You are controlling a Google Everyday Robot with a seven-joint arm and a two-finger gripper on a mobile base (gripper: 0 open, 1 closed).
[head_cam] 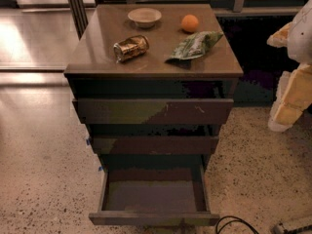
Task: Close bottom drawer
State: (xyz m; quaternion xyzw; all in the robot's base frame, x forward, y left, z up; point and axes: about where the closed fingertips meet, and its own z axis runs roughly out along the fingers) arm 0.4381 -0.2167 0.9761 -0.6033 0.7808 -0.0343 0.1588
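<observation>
Gripper (291,99) hangs far right — bottom drawer (153,197) (open) well apart.

At the right, the gripper (292,97) partly cut off by the edge, black cable (233,223) running off the near edge, grey object (294,225) clipped in the near right corner, can (131,48) label too small to read, middle drawer (154,145) inside hidden in shadow

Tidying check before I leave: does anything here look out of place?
The bottom drawer stands pulled far out, empty. A can lies on its side on the cabinet top. The gripper is at the right edge, away from the drawer.
</observation>
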